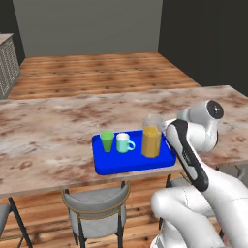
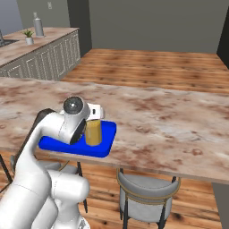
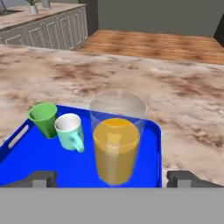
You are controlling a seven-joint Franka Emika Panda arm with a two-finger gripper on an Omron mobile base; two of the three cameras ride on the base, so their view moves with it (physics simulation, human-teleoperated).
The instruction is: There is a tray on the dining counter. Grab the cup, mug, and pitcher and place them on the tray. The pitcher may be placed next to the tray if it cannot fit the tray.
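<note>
The pitcher (image 3: 117, 142) stands upright on the blue tray (image 3: 148, 166), directly ahead of the gripper (image 3: 113, 178) and between its two finger tips (image 3: 41, 178), with a gap on either side. It is partly filled with orange-yellow liquid. Left of it on the tray stand the teal mug (image 3: 70, 132) and the green cup (image 3: 43, 119), close together. The tray rests on the marbled bench (image 1: 48, 131). The gripper is spread wide, holding nothing.
</note>
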